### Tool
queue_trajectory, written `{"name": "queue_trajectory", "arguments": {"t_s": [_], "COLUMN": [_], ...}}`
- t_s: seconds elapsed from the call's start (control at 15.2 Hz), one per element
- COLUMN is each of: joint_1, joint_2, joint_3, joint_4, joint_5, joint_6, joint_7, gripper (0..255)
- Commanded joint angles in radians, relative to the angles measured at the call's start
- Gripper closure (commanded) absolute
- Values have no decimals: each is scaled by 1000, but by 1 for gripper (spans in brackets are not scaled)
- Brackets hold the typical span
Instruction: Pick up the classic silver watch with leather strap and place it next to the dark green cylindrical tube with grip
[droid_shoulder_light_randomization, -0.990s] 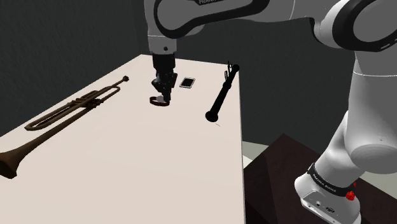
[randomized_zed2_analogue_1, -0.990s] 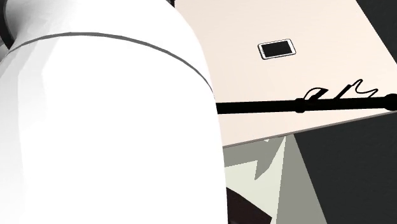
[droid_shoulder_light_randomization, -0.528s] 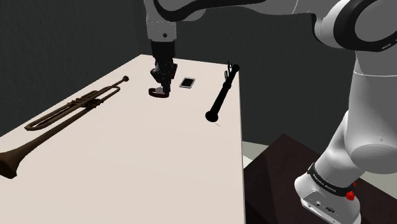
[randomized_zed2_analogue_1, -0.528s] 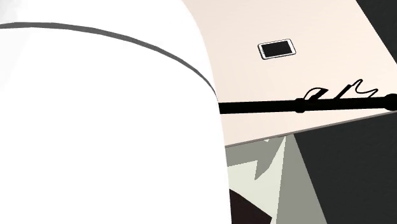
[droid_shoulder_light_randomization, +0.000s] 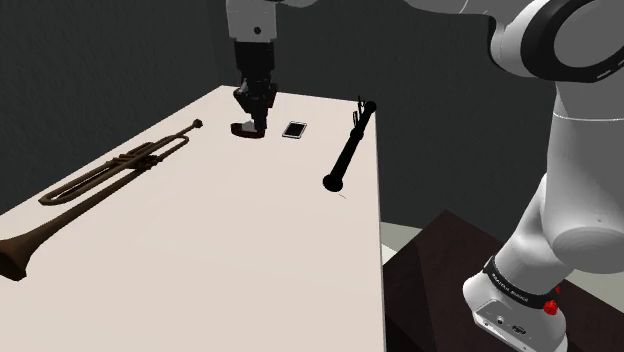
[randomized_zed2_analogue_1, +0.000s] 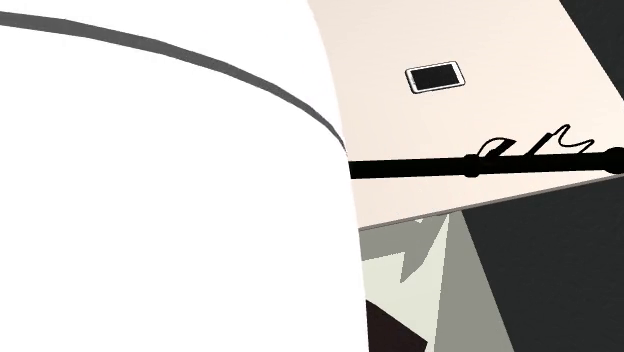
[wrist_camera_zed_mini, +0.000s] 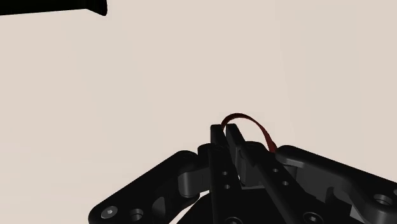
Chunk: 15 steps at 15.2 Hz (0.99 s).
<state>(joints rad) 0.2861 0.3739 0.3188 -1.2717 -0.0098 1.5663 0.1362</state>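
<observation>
Black two-finger claw (droid_shoulder_light_randomization: 252, 120) was pinched shut on the watch with dark red-brown strap (droid_shoulder_light_randomization: 246, 129). Wrist view: thin strap looped out past the fingertips (wrist_camera_zed_mini: 218, 132); case hidden. Watch sat low over the far end of the pale tabletop (droid_shoulder_light_randomization: 220, 240), just beside the white-rimmed dark-screened phone (droid_shoulder_light_randomization: 294, 130). It was well apart from the black-looking long tube with grip (droid_shoulder_light_randomization: 348, 152) at the table edge.
</observation>
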Motion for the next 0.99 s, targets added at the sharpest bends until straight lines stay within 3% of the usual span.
{"name": "queue_trajectory", "arguments": {"t_s": [0.0, 0.73, 0.92], "joint_1": [2, -163, -167], "joint_2": [6, -5, -16], "joint_3": [0, -72, -72], "joint_4": [38, 35, -22], "joint_5": [-2, 9, 12], "joint_6": [-32, -56, -10], "joint_7": [1, -230, -234], "gripper": [255, 255, 255]}}
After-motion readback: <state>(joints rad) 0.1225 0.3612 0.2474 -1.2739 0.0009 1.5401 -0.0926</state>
